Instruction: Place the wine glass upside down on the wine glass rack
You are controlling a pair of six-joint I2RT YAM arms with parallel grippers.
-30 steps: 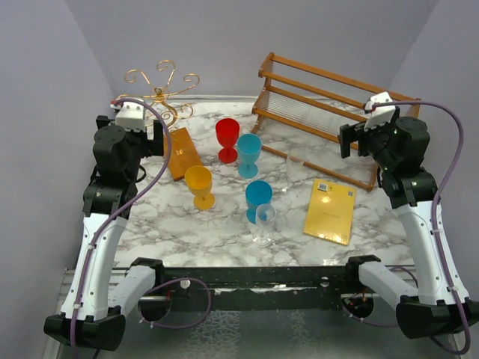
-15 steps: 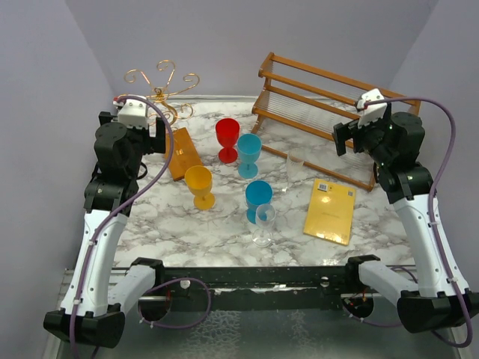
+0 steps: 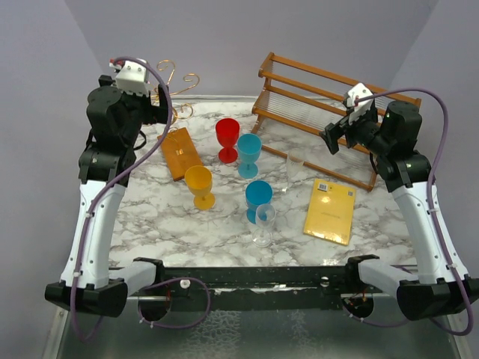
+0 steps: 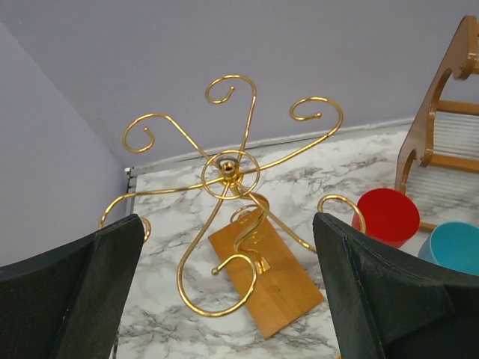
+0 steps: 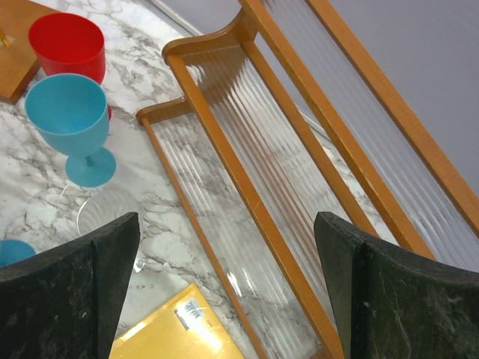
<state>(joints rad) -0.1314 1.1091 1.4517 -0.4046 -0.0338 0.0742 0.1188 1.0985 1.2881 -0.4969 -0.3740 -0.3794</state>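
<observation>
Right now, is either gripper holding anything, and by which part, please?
Nothing is held: the left gripper is open facing the wine glass rack, the right gripper open by the wooden slatted rack.

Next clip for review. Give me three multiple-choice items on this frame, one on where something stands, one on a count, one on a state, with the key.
1. Where does the gold wire rack stand?
A) far-left corner
B) far-right corner
C) near edge, centre

2. How many blue goblets are there?
A) one
B) two
C) four

3. How are the left gripper and the right gripper?
A) both open and empty
B) left shut on a cup
C) right shut on a cup

Key:
1 A: the top view shows it at the back left.
2 B: one is beside the red goblet, the other nearer the front.
3 A: each wrist view shows fingers wide apart with nothing between them.
</observation>
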